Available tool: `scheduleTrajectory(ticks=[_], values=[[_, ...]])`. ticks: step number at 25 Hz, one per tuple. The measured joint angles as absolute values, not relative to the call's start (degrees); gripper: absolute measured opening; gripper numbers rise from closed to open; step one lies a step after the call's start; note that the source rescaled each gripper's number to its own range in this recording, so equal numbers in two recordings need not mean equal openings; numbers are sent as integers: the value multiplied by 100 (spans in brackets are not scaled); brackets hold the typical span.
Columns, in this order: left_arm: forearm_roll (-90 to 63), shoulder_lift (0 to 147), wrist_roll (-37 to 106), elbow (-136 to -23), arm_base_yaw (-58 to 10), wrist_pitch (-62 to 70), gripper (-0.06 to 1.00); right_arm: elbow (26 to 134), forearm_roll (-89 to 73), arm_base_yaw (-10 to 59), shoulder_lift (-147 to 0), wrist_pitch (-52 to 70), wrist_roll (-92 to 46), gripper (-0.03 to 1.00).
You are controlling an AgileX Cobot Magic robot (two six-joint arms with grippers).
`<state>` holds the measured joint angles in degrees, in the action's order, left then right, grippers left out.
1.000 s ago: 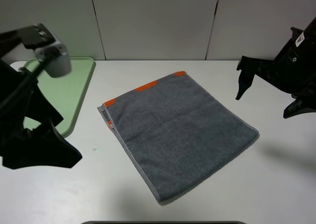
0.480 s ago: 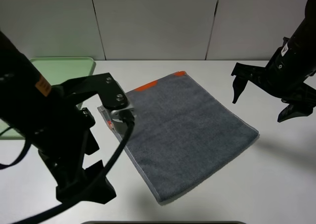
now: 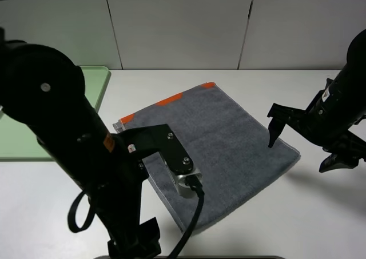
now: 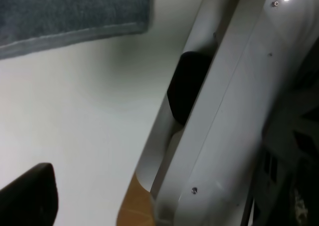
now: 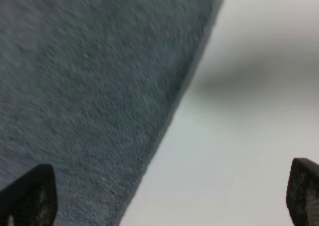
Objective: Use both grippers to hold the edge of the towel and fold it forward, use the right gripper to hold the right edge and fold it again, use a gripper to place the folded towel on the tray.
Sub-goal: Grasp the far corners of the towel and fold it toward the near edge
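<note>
The dark grey towel (image 3: 229, 139) lies flat and askew in the middle of the table, its orange stripes (image 3: 169, 100) at the far left end. My right gripper (image 3: 303, 144) hangs open just over the towel's right corner, its prongs spread wide; in the right wrist view both fingertips (image 5: 27, 196) frame the towel (image 5: 99, 86) and bare table. My left arm (image 3: 86, 144) reaches across the towel's near-left part, and my left gripper (image 3: 136, 243) sits at the table's front edge. The left wrist view shows one finger (image 4: 27, 196) and the towel's hemmed edge (image 4: 75, 35). The green tray (image 3: 98, 83) lies far left.
The white table (image 3: 286, 213) has bare room to the right of and in front of the towel. Grey wall panels stand behind. A white frame beam (image 4: 239, 86) runs past the table's front edge in the left wrist view.
My left arm has swung from over the tray across to the towel's near-left side. My right gripper has come down and inward to the towel's right corner, still open.
</note>
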<state>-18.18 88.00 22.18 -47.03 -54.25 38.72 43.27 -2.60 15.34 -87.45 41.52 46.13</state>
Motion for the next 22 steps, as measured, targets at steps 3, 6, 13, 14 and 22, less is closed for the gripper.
scheduleTrajectory(ticks=[3, 6, 13, 14, 22], values=[[-1905, 9101, 2127, -4828, -5445, 3725, 93, 4262, -297, 1534, -8745, 4029, 4608, 100], [-1972, 9426, 2063, -5122, -5445, 3710, 93, 4262, -325, 1534, -8766, 3970, 4608, 100], [-1986, 10133, 1998, -6072, -5445, 3979, 93, 4250, -432, 1534, -8820, 3868, 4500, 100], [-1986, 10201, 1990, -6172, -5445, 4030, 93, 4250, -438, 1534, -8831, 3851, 4494, 100], [-1825, 10624, 1969, -6791, -5650, 4226, 93, 4250, -457, 1534, -8837, 3605, 4449, 100]])
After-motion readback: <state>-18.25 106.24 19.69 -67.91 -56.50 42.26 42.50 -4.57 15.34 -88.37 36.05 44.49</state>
